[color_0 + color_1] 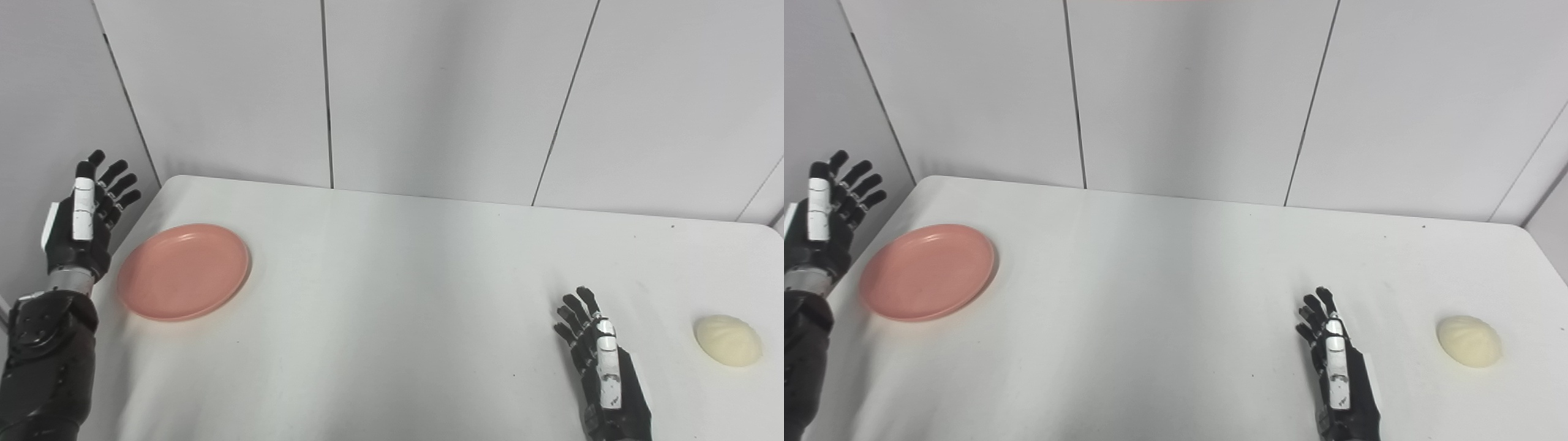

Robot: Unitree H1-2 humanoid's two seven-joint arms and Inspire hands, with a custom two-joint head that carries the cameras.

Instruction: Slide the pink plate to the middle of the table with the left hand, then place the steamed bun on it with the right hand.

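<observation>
**Mia:** Two hands are up in the left eye view, and both hold nothing. See the round flat pink plastic plate (184, 271)? It sits near the left end of the long white table (398, 275), not in the middle.

**Ben:** Where is the left hand (82, 217)?

**Mia:** Just left of the pink plate, past the table's edge. Its fingers are spread apart and it is not touching the plate.

**Ben:** And the right eye view?

**Mia:** The soft round pale yellow steamed bun (1469, 341) lies far to the right of the pink plate, near the other end of the table. The right hand (1338, 361) is between them, close to the bun but apart from it. Its fingers are open too.

**Ben:** So nothing is done?

**Mia:** I think not. The plate needs its push to the middle first. Then the bun must be picked up and put on it.
</observation>
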